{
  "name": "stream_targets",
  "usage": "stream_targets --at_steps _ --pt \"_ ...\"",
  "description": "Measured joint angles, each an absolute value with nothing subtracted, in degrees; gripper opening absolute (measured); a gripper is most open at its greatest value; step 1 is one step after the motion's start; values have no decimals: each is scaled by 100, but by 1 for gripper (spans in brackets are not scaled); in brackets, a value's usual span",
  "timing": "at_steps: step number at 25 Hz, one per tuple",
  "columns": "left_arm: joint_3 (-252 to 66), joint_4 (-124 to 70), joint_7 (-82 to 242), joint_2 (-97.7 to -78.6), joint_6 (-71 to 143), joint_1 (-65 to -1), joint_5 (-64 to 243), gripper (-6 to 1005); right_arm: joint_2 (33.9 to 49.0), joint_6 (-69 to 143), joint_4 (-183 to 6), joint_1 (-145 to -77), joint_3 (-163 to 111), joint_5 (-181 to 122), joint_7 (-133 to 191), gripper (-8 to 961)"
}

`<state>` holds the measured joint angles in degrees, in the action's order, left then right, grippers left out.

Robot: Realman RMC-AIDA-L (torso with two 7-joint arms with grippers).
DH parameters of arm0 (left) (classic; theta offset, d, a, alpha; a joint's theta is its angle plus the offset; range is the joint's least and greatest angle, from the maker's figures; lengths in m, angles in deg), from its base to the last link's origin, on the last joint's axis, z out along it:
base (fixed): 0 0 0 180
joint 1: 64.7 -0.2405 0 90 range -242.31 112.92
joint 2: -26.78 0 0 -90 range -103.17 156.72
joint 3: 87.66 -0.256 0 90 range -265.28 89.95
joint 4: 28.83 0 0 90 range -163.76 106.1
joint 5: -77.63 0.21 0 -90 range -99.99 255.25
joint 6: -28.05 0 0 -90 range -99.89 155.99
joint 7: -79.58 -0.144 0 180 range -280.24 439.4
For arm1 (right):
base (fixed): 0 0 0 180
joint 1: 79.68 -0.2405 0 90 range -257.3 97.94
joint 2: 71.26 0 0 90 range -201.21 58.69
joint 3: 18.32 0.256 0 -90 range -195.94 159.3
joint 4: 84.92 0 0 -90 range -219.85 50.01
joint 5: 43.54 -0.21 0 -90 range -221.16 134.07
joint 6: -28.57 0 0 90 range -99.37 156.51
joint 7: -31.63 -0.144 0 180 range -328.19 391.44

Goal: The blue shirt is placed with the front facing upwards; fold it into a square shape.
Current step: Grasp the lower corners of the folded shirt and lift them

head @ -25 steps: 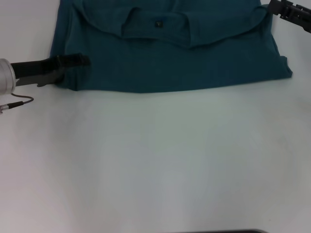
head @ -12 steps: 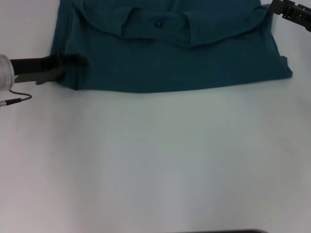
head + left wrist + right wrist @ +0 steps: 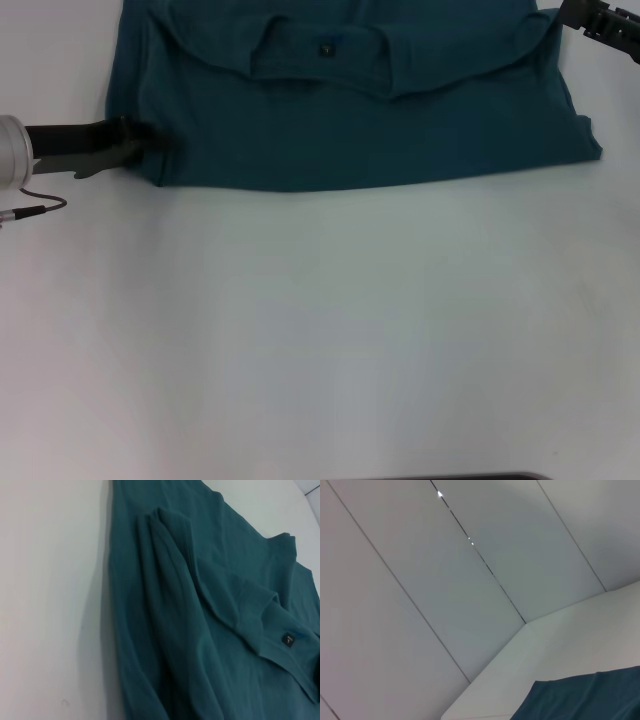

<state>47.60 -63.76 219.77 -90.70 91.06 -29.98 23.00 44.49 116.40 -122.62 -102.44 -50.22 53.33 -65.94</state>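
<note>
On the left of the head view, the left gripper (image 3: 150, 145) lies low over the white table (image 3: 320, 330), its tip at the near-left corner of the blue shirt (image 3: 360, 110). A second ago that tip was at the same spot. Just what the arm is doing with the cloth there is unclear. Whether its fingers are parted or pinching the cloth cannot be told.

The shirt lies across the far part of the table, already folded over, with the collar tag (image 3: 326, 48) facing up. Its far edge is cut off by the frame. At the far right, the right gripper (image 3: 600, 18) sits beside the shirt's corner, mostly out of view, its grip unreadable.
</note>
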Motion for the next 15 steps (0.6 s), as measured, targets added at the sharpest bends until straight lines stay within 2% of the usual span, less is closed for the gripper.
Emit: stream_targets --at_steps 7,12,15 --pt "4762 -6381 21980 -9066 9097 -3006 2300 212 4394 11641 -12262 -10232 -5054 5401 -6746 838" --pt "4794 -6398 21977 -9010 9224 -3020 2299 53 4221 11622 -12475 -10283 -5075 5919 -7242 838" --pt "4821 -6406 21979 -8970 9301 -3039 2291 29 4069 11601 -12776 -10349 -5056 6445 -7748 838"
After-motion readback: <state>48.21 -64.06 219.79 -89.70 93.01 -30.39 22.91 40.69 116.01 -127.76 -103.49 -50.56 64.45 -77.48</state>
